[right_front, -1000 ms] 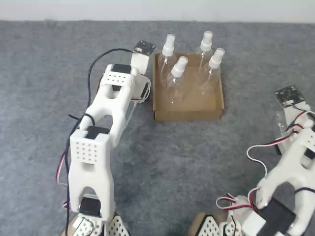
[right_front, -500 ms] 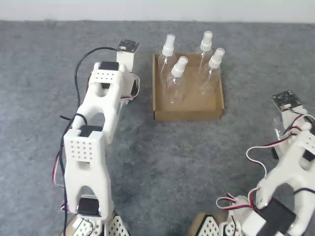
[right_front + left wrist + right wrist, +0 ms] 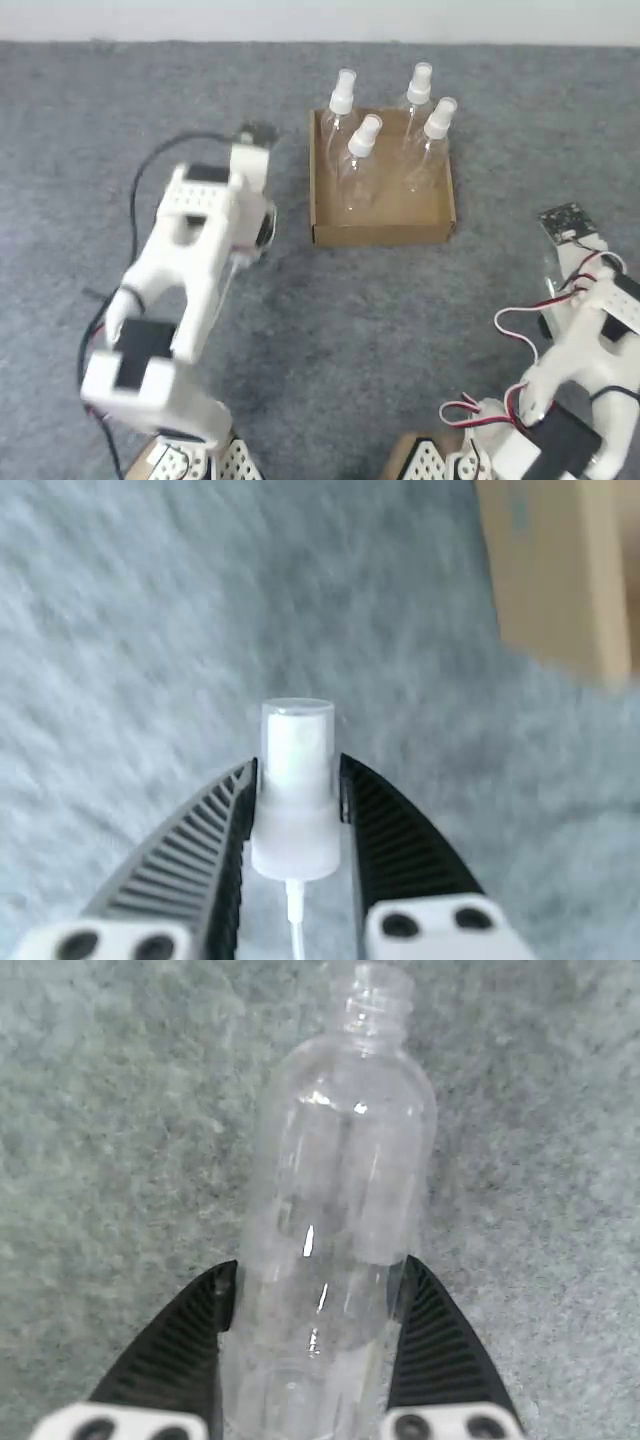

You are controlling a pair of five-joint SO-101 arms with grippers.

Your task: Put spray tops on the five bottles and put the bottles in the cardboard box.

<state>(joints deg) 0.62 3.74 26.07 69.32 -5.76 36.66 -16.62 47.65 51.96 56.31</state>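
Spray top (image 3: 296, 815) is clamped in the left claw (image 3: 297, 768) near the cardboard box (image 3: 380, 233), bare-necked bottle (image 3: 345, 1140) is gripped by the right claw (image 3: 320, 1272) well apart, so tube and neck should be lined up squarely before pressing.

Blurred at nine o'clock of cardboard box (image 3: 380, 234): left arm (image 3: 190, 255). Cut off by frame edge: bottle (image 3: 335, 1210) base, spray top (image 3: 295, 780) tube.

Four bottles (image 3: 358, 170) stand in the cardboard box (image 3: 380, 232), the left arm (image 3: 190, 260) beside it, the right arm (image 3: 590, 340) nearer and rightward.
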